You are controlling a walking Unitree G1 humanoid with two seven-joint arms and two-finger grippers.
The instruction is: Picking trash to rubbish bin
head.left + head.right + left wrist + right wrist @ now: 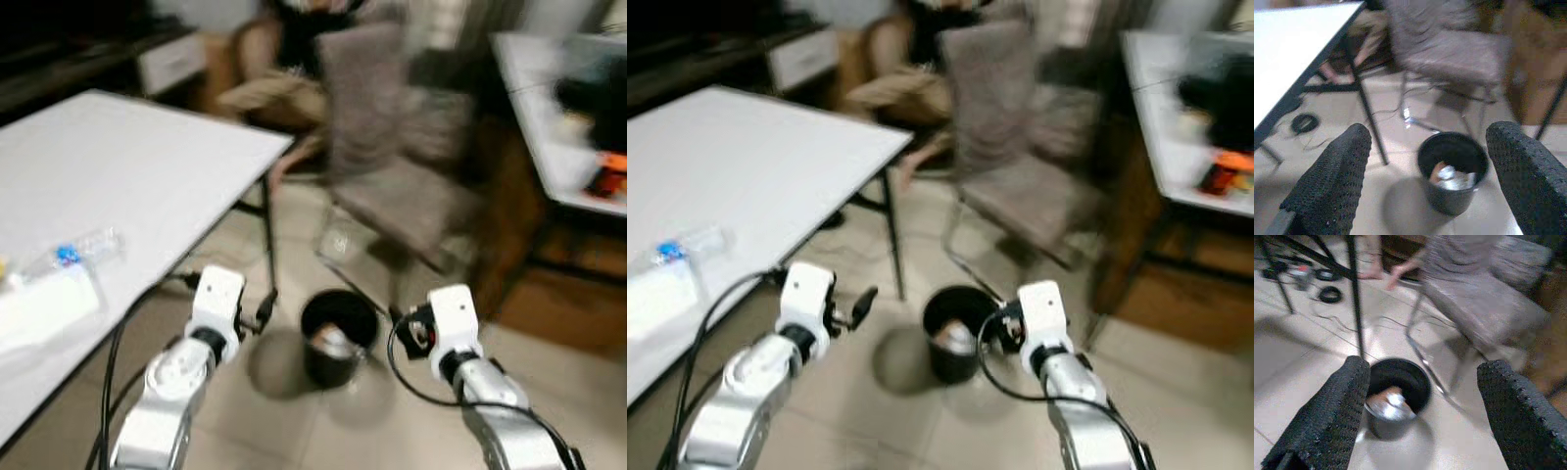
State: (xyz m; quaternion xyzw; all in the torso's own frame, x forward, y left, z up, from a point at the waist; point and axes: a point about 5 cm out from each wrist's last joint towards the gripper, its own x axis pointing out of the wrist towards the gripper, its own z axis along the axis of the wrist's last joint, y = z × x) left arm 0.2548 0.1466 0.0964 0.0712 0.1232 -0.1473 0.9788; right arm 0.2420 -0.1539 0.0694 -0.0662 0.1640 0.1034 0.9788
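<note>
While our left gripper and right gripper hang spread-fingered and empty, a little trash lies in the floor bin

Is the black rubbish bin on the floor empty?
No, the rubbish bin already holds crumpled trash at its bottom.

— Black bin, silver and brownish trash inside?
— Yes. White tabletop, clear bottle with blue label.
— Grey chair, beige tiled floor.
— Silver arms, black knobbly fingers.
</note>
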